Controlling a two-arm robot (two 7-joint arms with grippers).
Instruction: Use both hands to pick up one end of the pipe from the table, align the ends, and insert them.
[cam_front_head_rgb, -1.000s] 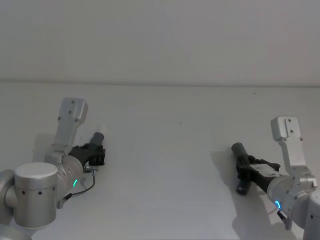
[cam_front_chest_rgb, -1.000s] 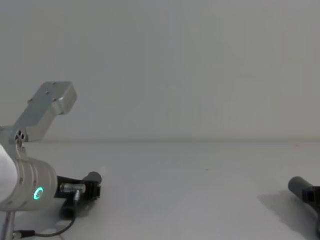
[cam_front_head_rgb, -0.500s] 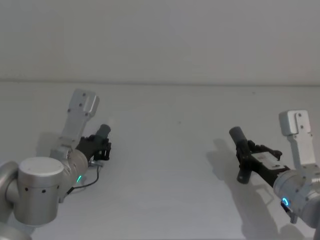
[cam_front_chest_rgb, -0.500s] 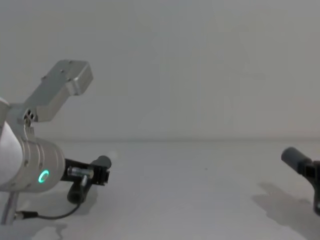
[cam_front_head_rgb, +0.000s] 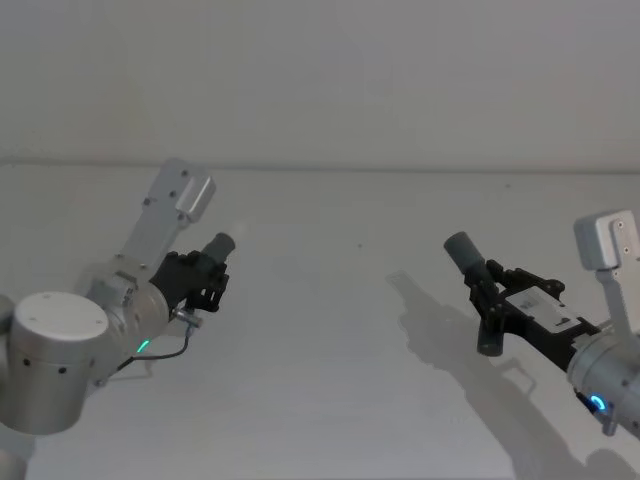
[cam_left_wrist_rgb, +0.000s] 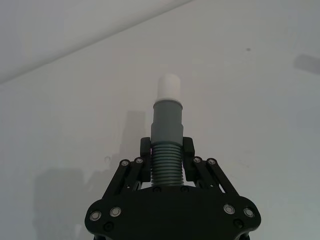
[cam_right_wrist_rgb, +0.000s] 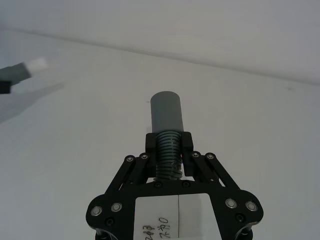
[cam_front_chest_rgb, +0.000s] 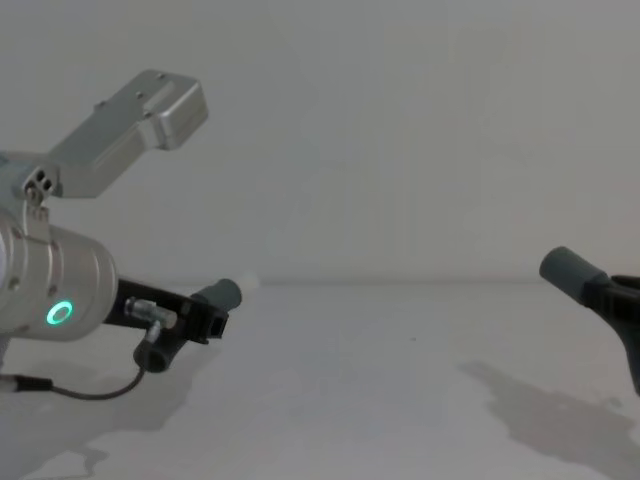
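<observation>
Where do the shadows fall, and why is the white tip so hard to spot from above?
Left wrist view: the left hand holds the left tube; its white tip stands out, a soft shadow beside it. Head view: that tip nearly vanishes, white on white table; the right hand and right tube throw a dark shadow toward the left. Chest view: a grey patch lies under that tube.

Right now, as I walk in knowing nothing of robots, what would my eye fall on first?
Two black claws hold grey ribbed tube pieces up above the white table. On the left, the left end effector is shut on the plug piece with its white tip. On the right, the right end effector is shut on the socket piece. Both pieces angle toward the middle, far apart.
</observation>
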